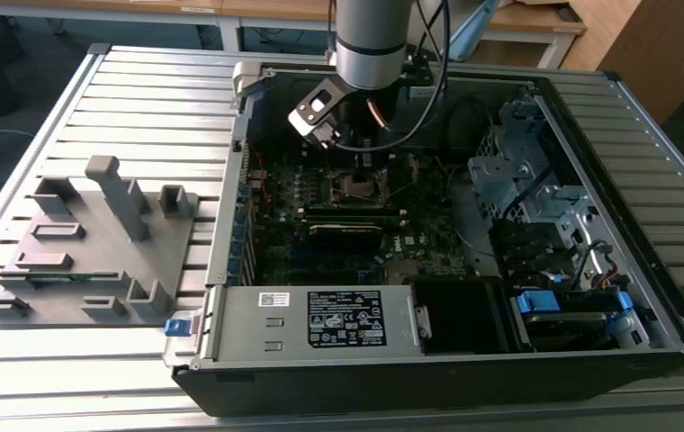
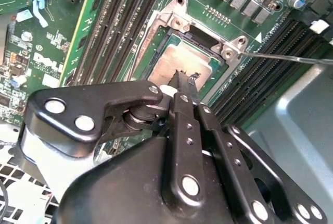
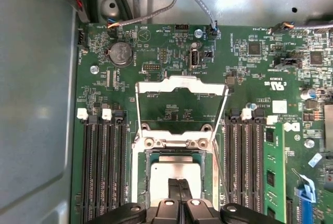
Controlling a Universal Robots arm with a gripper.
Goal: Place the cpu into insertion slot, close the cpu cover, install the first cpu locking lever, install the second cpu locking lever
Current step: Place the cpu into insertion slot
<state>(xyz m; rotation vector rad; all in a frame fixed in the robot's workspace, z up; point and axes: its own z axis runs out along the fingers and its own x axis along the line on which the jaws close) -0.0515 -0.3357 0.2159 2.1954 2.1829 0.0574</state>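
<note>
The cpu point(image 3: 177, 171) point(image 2: 171, 60), a flat silver-grey square, lies in the insertion slot point(image 3: 143, 182) point(image 2: 156, 47) on the green motherboard. The cpu cover point(image 3: 181, 84), a thin metal frame with a window, stands swung open beyond the slot. My gripper point(image 3: 179, 186) point(image 2: 187, 76) hangs right over the cpu's top, its two narrow fingers pressed together with nothing between them. In the exterior view the gripper point(image 1: 362, 160) reaches down into the open computer case just above the slot point(image 1: 355, 186). A thin locking lever point(image 2: 291, 57) sticks out free beside the slot.
Long black memory slots point(image 3: 101, 172) point(image 3: 244, 166) flank the socket on both sides. Cables point(image 3: 151, 10) run along the case wall beyond the board. A drive cage point(image 1: 522, 180) and power supply point(image 1: 318, 319) fill the case's other parts. A grey fixture plate point(image 1: 78, 243) lies on the exterior view's left.
</note>
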